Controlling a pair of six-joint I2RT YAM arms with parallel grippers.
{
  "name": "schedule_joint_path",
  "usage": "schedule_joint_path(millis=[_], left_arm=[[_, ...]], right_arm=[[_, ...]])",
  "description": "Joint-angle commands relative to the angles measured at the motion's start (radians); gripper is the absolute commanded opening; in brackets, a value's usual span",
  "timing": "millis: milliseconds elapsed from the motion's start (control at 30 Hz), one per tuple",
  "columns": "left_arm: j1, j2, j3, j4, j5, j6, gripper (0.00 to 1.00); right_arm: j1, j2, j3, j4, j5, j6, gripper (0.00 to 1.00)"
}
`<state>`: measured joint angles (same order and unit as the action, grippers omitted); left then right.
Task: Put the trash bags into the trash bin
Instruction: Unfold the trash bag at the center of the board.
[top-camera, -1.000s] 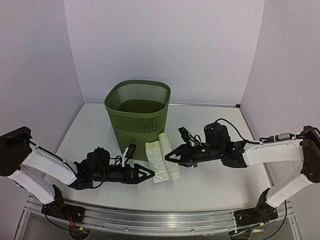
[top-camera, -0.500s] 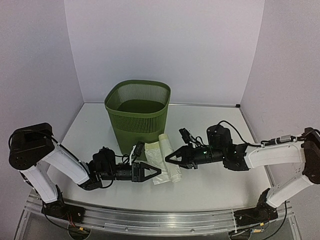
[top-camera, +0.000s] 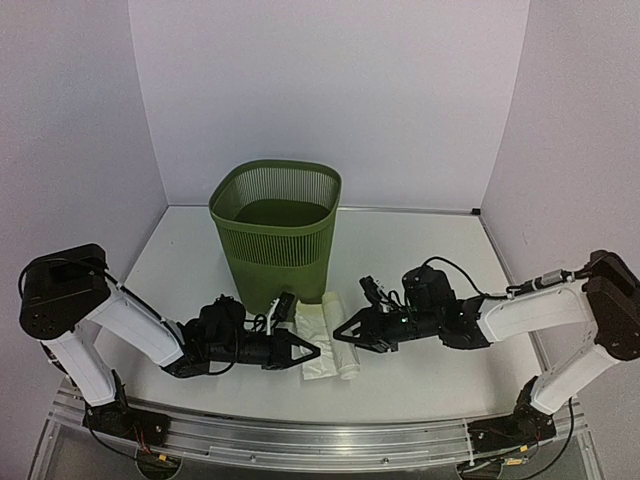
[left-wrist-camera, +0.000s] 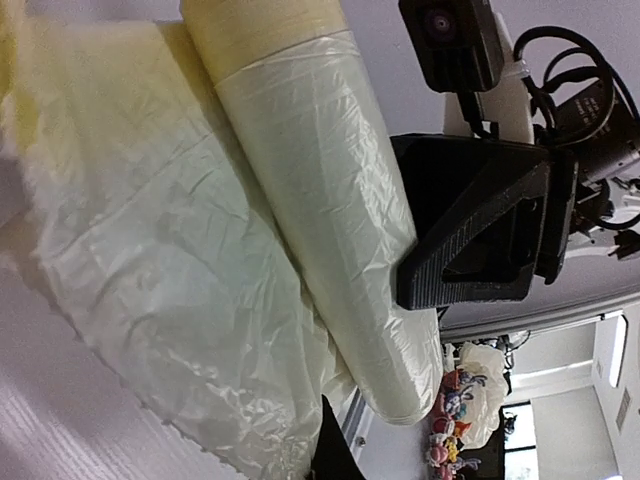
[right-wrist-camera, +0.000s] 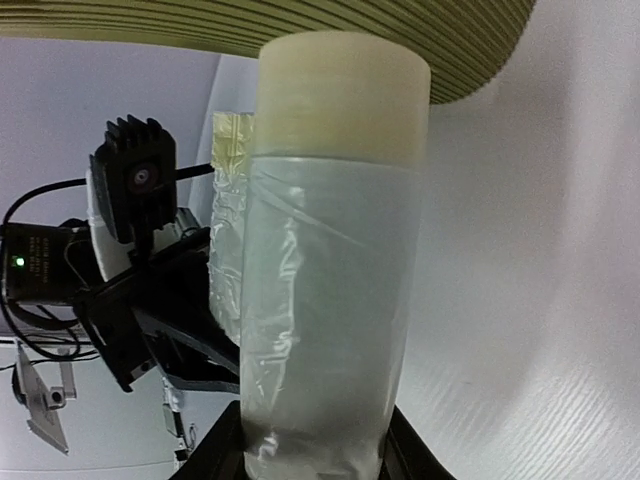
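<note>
A white table (top-camera: 420, 385) carries a green slatted bin (top-camera: 275, 235) standing upright toward the back, in the middle. Both arms reach low across the table from either side and meet in front of the bin. The trash bags (top-camera: 330, 335) are outside the bin, held up off the table just in front of it as a pale roll with a loose sheet unrolled on its left side, the roll's far end close to the bin's base. The right gripper (top-camera: 345, 335) has its jaws apart, one on each side of the roll's near end. The left gripper (top-camera: 305, 351) is closed, its tip at the loose sheet's edge; whether it pinches the film I cannot tell.
</note>
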<state>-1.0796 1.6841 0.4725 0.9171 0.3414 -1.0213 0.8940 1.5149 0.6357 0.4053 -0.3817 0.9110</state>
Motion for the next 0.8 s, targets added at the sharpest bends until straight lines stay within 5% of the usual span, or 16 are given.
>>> schedule_joint_path(millis=[0,167,367,533,633,767], left_arm=[[-0.002,-0.008,0.049,-0.238,-0.028,0.001,0.00],[-0.002,0.025,0.075,-0.259,-0.003,0.003,0.00],[-0.019,0.003,0.123,-0.358,0.000,0.021,0.00],[-0.074,-0.023,0.291,-0.660,-0.087,0.110,0.00],[-0.092,-0.011,0.375,-0.699,-0.063,0.138,0.00],[-0.117,0.032,0.499,-0.792,-0.061,0.184,0.00]], right_arm=[[0.008,0.101,0.036,-0.079,0.070,-0.070,0.42],[0.012,0.190,0.086,-0.119,0.082,-0.098,0.46],[0.064,0.185,0.167,-0.285,0.209,-0.176,0.75],[0.080,0.145,0.182,-0.350,0.284,-0.170,0.84],[0.082,0.133,0.178,-0.367,0.299,-0.164,0.95],[0.082,0.071,0.151,-0.403,0.389,-0.158,0.97]])
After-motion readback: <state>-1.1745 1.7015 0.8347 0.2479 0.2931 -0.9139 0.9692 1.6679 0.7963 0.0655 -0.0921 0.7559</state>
